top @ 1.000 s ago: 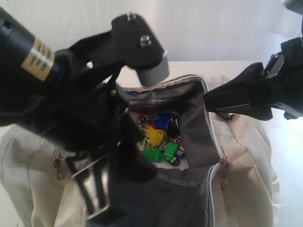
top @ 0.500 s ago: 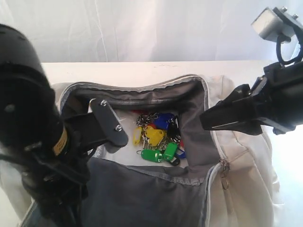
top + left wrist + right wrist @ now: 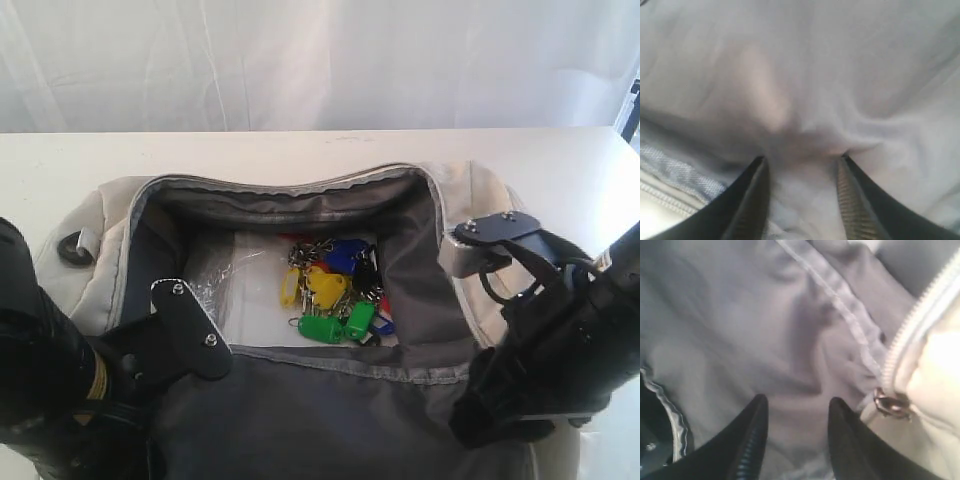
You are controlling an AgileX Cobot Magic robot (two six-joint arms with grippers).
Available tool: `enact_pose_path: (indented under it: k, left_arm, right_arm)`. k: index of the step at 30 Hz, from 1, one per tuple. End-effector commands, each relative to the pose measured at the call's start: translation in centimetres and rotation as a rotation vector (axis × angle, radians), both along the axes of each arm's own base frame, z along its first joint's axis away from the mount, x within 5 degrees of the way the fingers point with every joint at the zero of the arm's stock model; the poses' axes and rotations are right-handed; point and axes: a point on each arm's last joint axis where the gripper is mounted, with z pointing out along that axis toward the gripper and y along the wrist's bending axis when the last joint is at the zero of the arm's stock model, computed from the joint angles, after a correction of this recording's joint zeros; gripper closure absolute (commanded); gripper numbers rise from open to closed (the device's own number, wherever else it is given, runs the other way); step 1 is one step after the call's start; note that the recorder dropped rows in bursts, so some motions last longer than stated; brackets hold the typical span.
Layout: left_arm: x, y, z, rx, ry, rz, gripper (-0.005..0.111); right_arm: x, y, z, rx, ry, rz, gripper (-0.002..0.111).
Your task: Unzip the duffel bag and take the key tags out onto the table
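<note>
The left pincer (image 3: pixel 801 160) presses half-spread into the near flap's dark grey lining (image 3: pixel 330 420), which puckers between its tips; I cannot tell whether it pinches a fold. The right pincer (image 3: pixel 798 399), jaws apart, hangs over the same lining beside the zipper pull (image 3: pixel 892 405), probably so both can hold the mouth open. On the white desk (image 3: pixel 300 150) the duffel bag (image 3: pixel 475 190) lies unzipped. The key tags (image 3: pixel 335 290) rest inside on its floor, right of centre, not yet taken out.

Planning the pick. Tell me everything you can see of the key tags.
The key tags are a bunch of small plastic tags, yellow, blue, green, black and red, joined by metal rings. They lie heaped on a white surface at the bottom of the unzipped duffel bag, toward the opening's right side. Nothing else touches them.
</note>
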Motion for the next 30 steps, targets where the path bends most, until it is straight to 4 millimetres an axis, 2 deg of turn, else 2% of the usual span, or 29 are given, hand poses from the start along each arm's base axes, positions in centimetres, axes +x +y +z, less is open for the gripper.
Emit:
enact_pose_path:
  k: [1, 9, 11, 13, 17, 20, 23, 27, 30]
  left_arm:
    - [0.4, 0.7, 0.2, 0.037, -0.059, 0.041, 0.058]
    - [1.0, 0.8, 0.3, 0.037, -0.129, 0.094, 0.058]
    - [1.2, 0.7, 1.0, 0.028, -0.152, 0.089, 0.058]
    - [1.3, 0.8, 2.8, 0.015, -0.181, 0.100, 0.058]
    - [1.5, 1.5, 8.7, -0.066, -0.330, 0.119, 0.058]
    - [2.3, 3.5, 12.1, -0.034, -0.445, 0.197, 0.058]
    - [4.1, 6.5, 13.6, -0.011, -0.458, 0.334, 0.058]
    - [6.3, 9.0, 13.5, -0.196, -0.334, 0.350, 0.058]
    - [8.4, 12.1, 12.8, -0.378, -0.206, 0.433, 0.058]
  right_arm:
    - [0.1, -1.4, -0.9, -0.166, 0.033, -0.091, 0.070]
    - [0.7, -1.6, -0.9, -0.181, -0.020, -0.135, 0.070]
    - [0.8, -1.5, -0.3, -0.170, -0.033, -0.119, 0.070]
    - [0.7, -1.3, 0.8, -0.148, -0.073, -0.103, 0.070]
    - [0.2, -1.5, 4.3, -0.101, -0.223, -0.117, 0.070]
    - [-0.4, -1.7, 6.9, -0.061, -0.368, -0.139, 0.070]
    - [-1.2, -2.0, 8.4, -0.030, -0.472, -0.158, 0.070]
    - [-2.0, -2.2, 9.1, -0.016, -0.516, -0.162, 0.070]
    - [-2.3, -2.2, 9.3, -0.014, -0.521, -0.162, 0.070]
